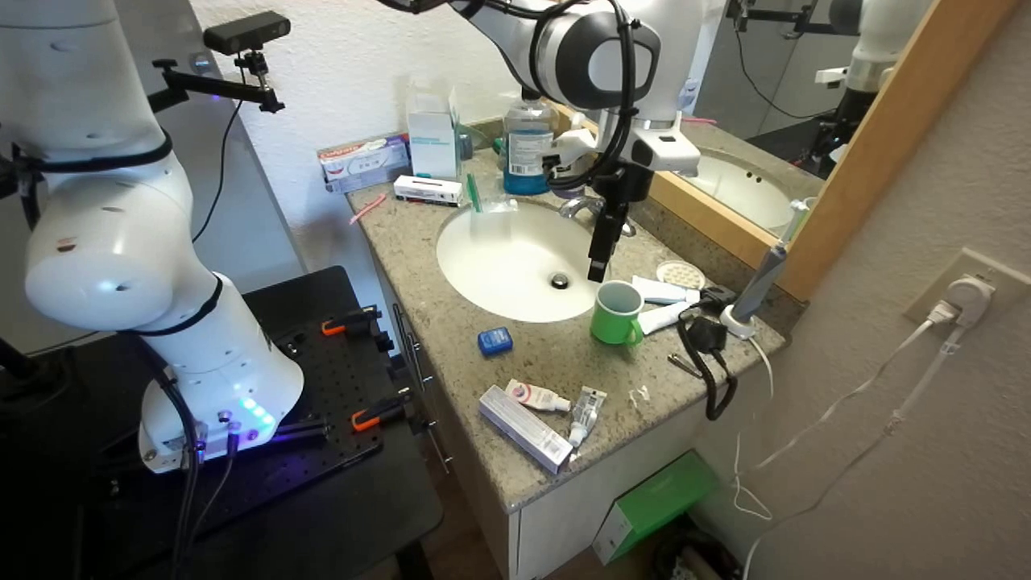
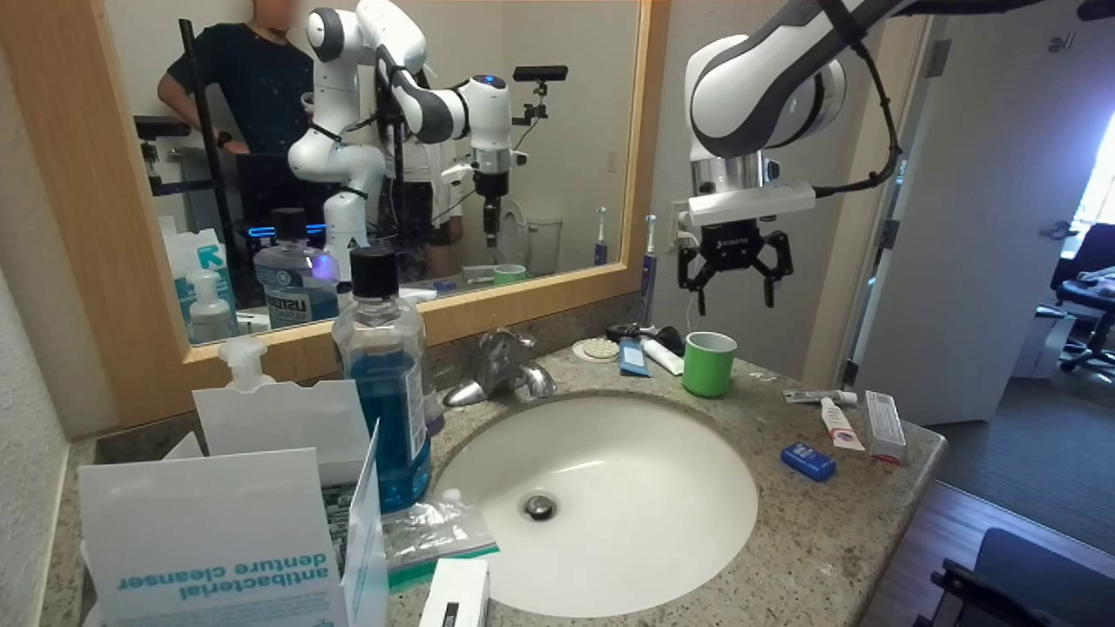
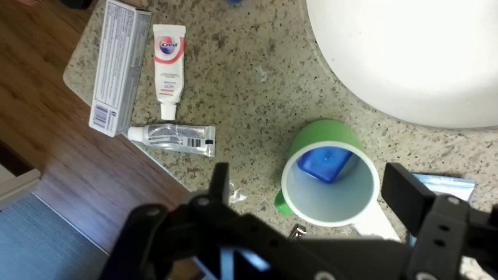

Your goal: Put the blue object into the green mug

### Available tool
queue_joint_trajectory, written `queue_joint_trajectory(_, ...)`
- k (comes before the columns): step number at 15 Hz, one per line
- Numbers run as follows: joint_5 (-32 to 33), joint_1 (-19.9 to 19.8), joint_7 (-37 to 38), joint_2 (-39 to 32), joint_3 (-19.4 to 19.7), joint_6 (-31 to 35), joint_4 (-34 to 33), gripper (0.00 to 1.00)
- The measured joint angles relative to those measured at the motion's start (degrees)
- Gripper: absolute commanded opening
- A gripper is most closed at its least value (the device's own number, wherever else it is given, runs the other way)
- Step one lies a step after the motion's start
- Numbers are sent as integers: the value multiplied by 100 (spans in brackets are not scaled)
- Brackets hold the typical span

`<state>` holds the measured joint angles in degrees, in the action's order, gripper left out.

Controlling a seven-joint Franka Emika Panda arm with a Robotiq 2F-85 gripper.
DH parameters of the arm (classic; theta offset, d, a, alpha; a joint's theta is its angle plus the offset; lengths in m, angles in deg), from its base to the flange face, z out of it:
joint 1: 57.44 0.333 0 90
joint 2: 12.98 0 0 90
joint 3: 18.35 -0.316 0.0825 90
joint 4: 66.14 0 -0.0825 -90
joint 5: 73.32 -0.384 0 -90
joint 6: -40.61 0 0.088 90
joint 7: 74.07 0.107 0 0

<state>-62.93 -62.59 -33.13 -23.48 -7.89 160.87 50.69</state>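
Pincer (image 2: 736, 305): fingers spread wide, gripping nothing; hanging over green mug (image 2: 708, 366), apparently clear of rim.
Blue piece (image 3: 325, 161): inside mug, against wall; flat or tilted, can't tell. Probably delivered already, if the right blue thing.
Blue box (image 1: 494, 341): out on counter (image 3: 249, 101), near sink (image 2: 645, 522). Similar colour, so easy to mix up and fetch needlessly.
Rim risk: if lowered or swung sideways, likely to clip mug, tip it, spill piece.
Sink-edge risk: close to mug; after a bad bump, possible slide in.
White tube (image 2: 662, 355): just beside mug; touching or apart, can't tell; could get dragged by low fingertip. Soft-looking, tapered.
Mug make: round, straight-sided, handled; smooth green outside, paler inside; ceramic or plastic, can't tell.
Piece make: shiny, plastic-looking, rounded corners; probably slippery.
Pincer make: matte black, blocky tips.
Counter make: speckled, stone-like, hard.
Sink make: white, glossy, oval.
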Motion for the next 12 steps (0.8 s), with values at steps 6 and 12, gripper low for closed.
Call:
queue_joint_trajectory(6, 559, 100, 0, 602, -62, 538, 848, 100)
queue_joint_trajectory(12, 972, 108, 2, 1145, -133, 923, 1538, 100)
